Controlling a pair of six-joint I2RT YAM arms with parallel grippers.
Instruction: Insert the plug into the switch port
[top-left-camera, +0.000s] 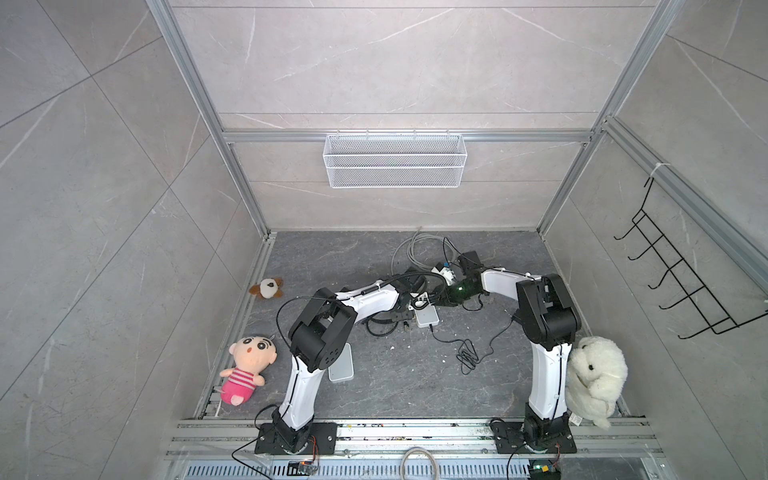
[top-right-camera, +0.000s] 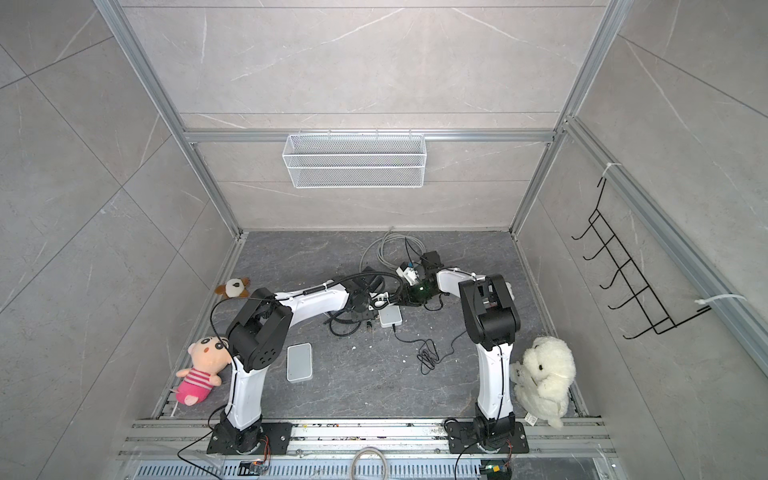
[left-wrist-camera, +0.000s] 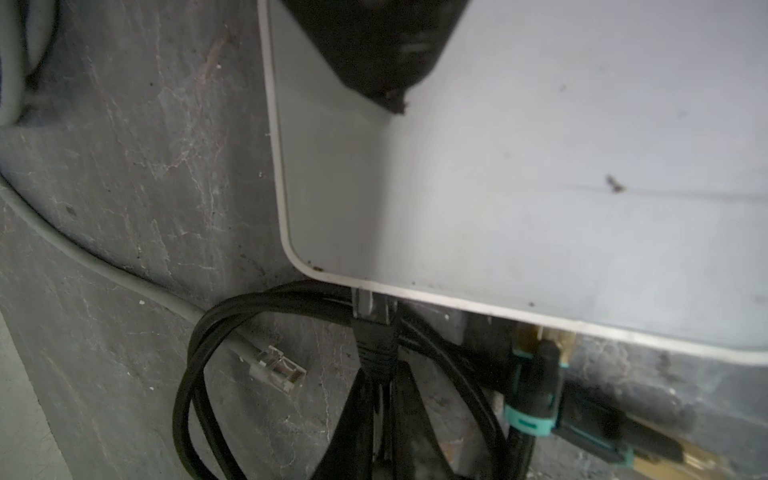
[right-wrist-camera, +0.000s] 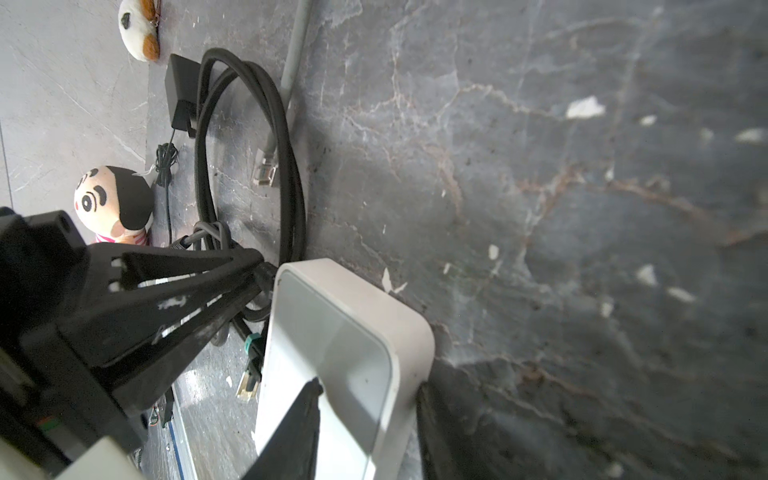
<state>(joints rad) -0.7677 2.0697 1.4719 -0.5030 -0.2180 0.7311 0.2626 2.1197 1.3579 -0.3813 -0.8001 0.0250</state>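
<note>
Left claw (left-wrist-camera: 376, 370), pinched shut on black plug (left-wrist-camera: 372, 328), holds it at switch (left-wrist-camera: 540, 187) edge. Right claw (right-wrist-camera: 368, 388), part open, clamps switch.

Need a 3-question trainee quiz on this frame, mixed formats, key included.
1. True or false: the grey plug lies unplugged, apart from the white switch.
2. The left gripper is shut on: A) the grey plug B) the black plug C) nothing.
3. Which gripper steadies the white switch?
Key: 1 true; 2 B; 3 the right gripper.
</note>
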